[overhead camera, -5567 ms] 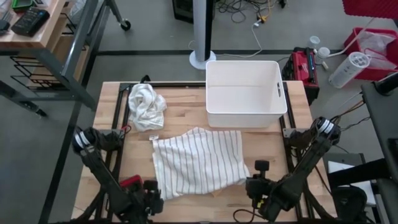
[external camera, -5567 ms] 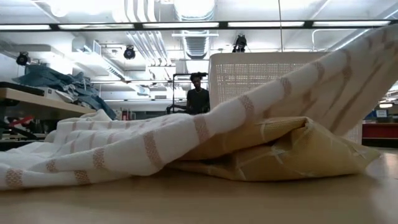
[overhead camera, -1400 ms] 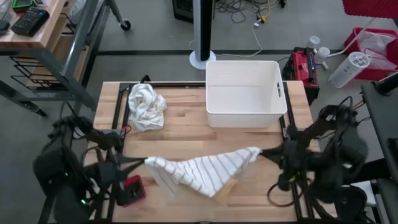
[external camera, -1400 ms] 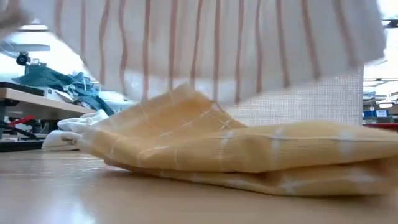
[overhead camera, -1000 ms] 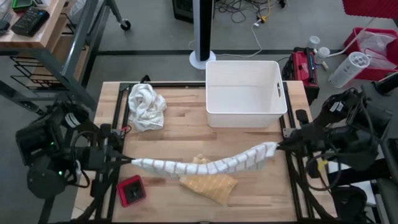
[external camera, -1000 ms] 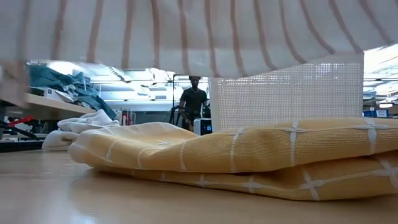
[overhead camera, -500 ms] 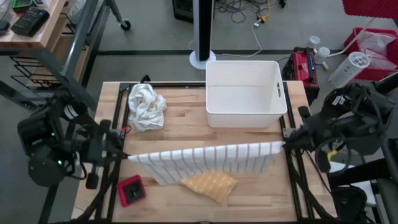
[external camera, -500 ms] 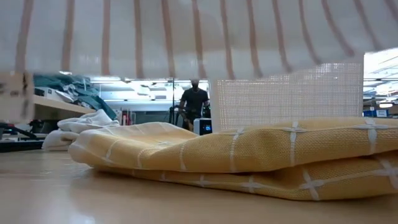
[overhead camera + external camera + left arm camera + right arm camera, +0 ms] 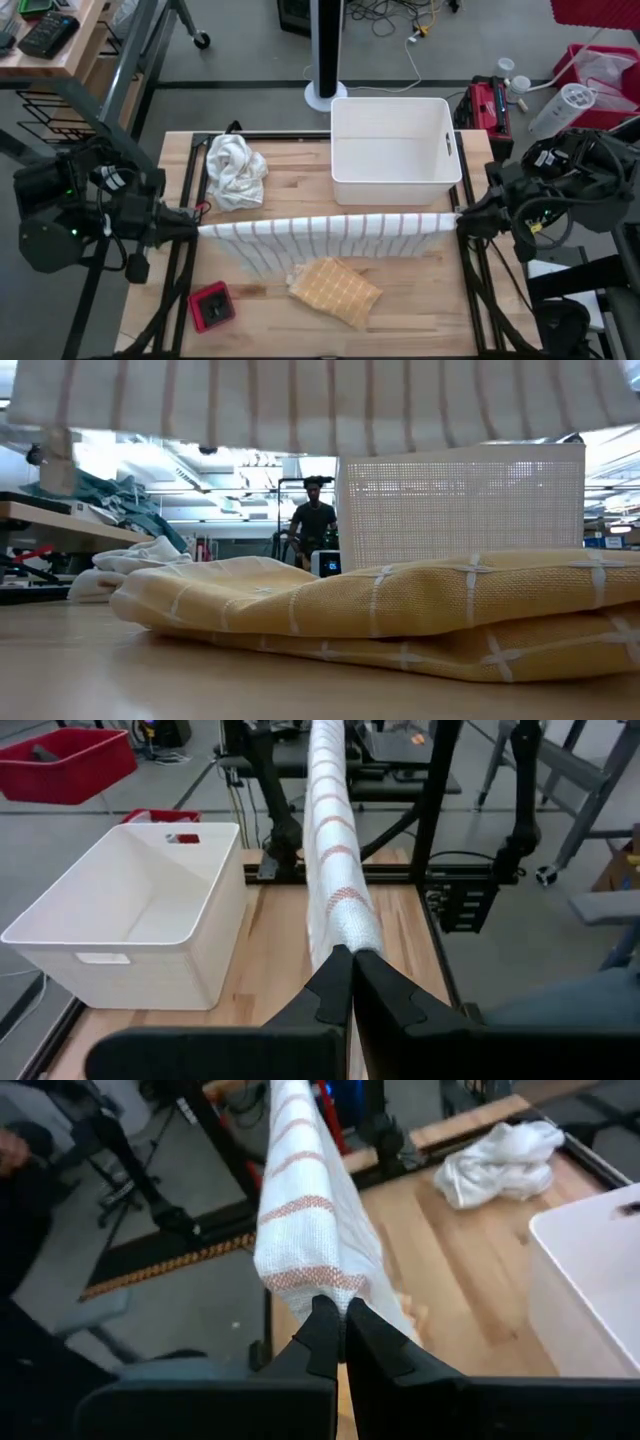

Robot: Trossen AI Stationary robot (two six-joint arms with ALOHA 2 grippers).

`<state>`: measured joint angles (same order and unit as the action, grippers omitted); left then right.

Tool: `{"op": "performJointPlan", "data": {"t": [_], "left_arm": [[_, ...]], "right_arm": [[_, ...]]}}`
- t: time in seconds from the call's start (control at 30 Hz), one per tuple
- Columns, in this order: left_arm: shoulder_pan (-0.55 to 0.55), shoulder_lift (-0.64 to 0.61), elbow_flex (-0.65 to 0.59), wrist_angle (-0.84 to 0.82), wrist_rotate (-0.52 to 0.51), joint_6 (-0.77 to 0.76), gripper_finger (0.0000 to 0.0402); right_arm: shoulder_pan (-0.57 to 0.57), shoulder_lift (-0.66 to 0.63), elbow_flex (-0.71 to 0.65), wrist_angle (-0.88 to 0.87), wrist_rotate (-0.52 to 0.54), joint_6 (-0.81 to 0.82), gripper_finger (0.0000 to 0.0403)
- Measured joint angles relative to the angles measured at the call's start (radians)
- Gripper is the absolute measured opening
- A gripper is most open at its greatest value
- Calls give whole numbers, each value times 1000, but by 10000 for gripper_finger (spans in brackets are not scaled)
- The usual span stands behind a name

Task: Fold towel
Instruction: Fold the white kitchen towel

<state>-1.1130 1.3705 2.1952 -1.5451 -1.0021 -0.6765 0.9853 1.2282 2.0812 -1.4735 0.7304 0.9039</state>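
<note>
Striped towel (image 9: pixel 330 240), a white woven cloth with thin reddish-brown bands, hangs stretched in the air across the middle of the high view, pulled into a taut horizontal strip between the two arms. Its lower edge sags unevenly toward the lower left of the frame, above the pale wooden plank table (image 9: pixel 420 300).

At the left edge of the table the left gripper (image 9: pixel 192 229) pinches one end of the cloth, fingers (image 9: pixel 325 985) pressed together on the bunched weave; the arm reaches in level from the dark mass at the left of the frame. At the right edge the right gripper (image 9: pixel 461 222) clamps the opposite end in the same way, fingers (image 9: pixel 322 1330) closed on the fabric, with the arm bent in from the right.

Beneath the hanging cloth lies a yellow towel (image 9: pixel 335 291) with a white grid pattern, folded and lying flat on the wood; in the low view it fills the foreground as a thick, coarse bundle. A crumpled white cloth (image 9: pixel 235 172) sits in the upper left of the table, and a rectangular white plastic bin (image 9: pixel 345 150) with finely textured walls stands in the upper middle. A small red device (image 9: pixel 210 306) rests near the lower left.
</note>
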Motion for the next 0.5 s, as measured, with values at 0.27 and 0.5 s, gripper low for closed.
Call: {"op": "performJointPlan", "data": {"t": [0.27,0.5], "left_arm": [[-1,-1,-4,-26,-8,-21,0],[-3,-10,-87,-26,64,-37,0]], "right_arm": [[1,10,3,6,51,-79,0],[8,34,-61,-96,24,46,0]]}}
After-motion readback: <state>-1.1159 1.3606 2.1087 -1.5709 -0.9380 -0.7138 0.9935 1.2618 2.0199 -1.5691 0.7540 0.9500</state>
